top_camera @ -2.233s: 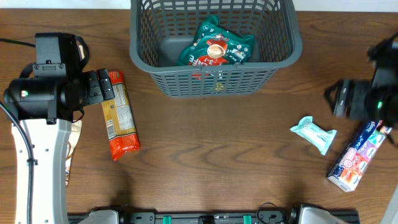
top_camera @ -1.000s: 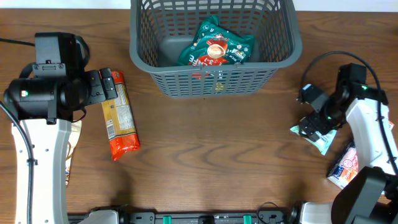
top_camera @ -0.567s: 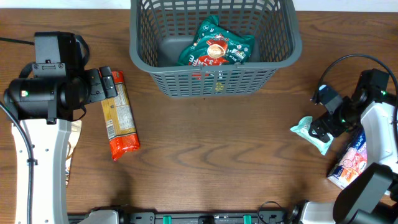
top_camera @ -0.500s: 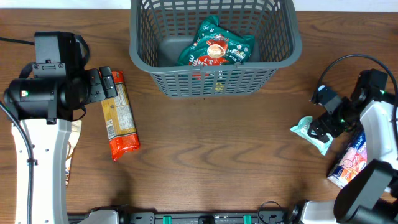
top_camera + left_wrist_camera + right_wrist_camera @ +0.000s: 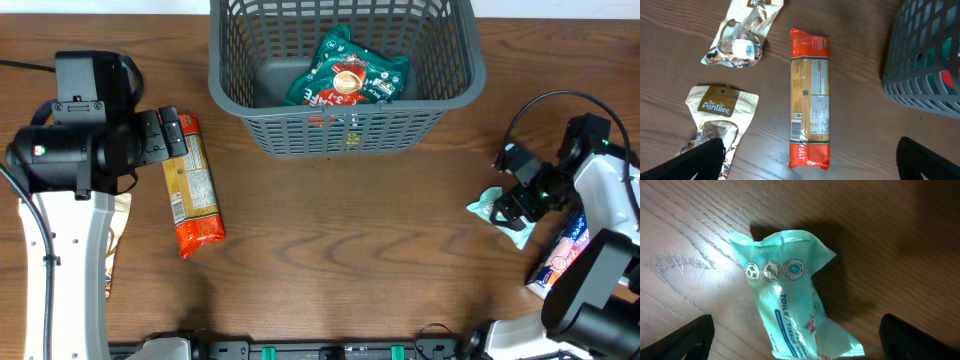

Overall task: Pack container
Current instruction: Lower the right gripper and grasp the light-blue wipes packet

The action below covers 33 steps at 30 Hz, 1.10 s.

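The container (image 5: 345,128), a dark grey lattice basket, stands at the top centre with a green snack packet (image 5: 350,72) inside. My left gripper (image 5: 172,135) hangs open above the top end of a long orange-red packet (image 5: 190,190). In the left wrist view that packet (image 5: 810,95) lies between the wide-spread fingers of the left gripper (image 5: 810,167). My right gripper (image 5: 515,200) is low over a teal tissue packet (image 5: 488,207). In the right wrist view the gripper (image 5: 800,345) is open, its jaws on either side of the packet (image 5: 790,295) and not touching it.
A toothpaste box (image 5: 565,255) lies just right of the tissue packet. A tan PanTree pouch (image 5: 715,115) and a clear wrapped snack (image 5: 742,30) lie left of the orange packet. The basket's wall (image 5: 927,60) is at the left wrist view's right edge.
The right arm came down from the right edge onto the teal packet and shifted slightly over it, its jaws widening a little. The left arm and all packets stayed put.
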Each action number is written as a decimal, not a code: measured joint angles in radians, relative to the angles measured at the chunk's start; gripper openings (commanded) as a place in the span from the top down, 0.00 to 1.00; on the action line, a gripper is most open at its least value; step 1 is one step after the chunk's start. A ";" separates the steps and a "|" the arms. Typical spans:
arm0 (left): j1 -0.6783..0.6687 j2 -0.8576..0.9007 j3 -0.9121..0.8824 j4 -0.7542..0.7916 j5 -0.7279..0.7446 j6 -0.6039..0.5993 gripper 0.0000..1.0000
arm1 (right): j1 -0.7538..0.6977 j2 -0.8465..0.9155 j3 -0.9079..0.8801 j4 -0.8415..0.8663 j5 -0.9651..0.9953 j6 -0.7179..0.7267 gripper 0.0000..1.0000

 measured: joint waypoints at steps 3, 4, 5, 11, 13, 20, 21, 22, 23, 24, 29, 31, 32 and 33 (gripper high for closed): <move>0.000 0.000 0.000 0.001 -0.005 0.000 0.01 | 0.000 0.013 0.000 0.004 0.005 0.000 0.12; 0.000 0.000 0.000 0.001 -0.005 0.000 0.01 | 0.000 0.017 0.000 0.007 0.016 0.000 0.12; 0.000 0.000 0.000 0.002 -0.007 0.000 0.01 | 0.000 0.019 0.000 0.010 0.024 0.000 0.12; 0.000 0.000 0.000 0.004 -0.008 0.000 0.01 | 0.000 0.020 -0.010 0.051 0.125 0.009 0.11; 0.000 0.000 0.000 0.005 -0.008 0.000 0.01 | 0.000 0.021 -0.010 0.056 0.140 0.011 0.11; 0.000 0.000 0.000 0.011 -0.008 0.000 0.01 | 0.008 0.064 -0.019 0.080 0.163 0.016 0.12; 0.000 0.000 0.000 0.011 -0.008 0.000 0.01 | 0.013 0.069 -0.026 0.090 0.164 0.019 0.12; 0.000 0.000 0.000 0.011 -0.008 0.000 0.01 | 0.016 0.071 -0.034 0.097 0.164 0.019 0.12; 0.000 0.000 0.000 0.012 -0.008 0.000 0.01 | 0.020 0.072 -0.043 0.106 0.165 0.020 0.13; 0.000 0.000 0.000 0.012 -0.008 0.000 0.01 | 0.023 0.074 -0.055 0.115 0.166 0.021 0.14; 0.000 0.000 0.000 0.015 -0.008 0.000 0.01 | 0.026 0.076 -0.116 0.180 0.169 0.039 0.32; 0.000 0.000 0.000 0.015 -0.008 0.000 0.01 | 0.026 0.077 -0.135 0.200 0.168 0.050 0.44; 0.000 0.000 0.000 0.015 -0.008 0.000 0.01 | 0.026 0.078 -0.143 0.208 0.167 0.059 0.50; 0.000 0.000 0.000 0.015 -0.008 0.000 0.01 | 0.026 0.078 -0.145 0.208 0.163 0.064 0.60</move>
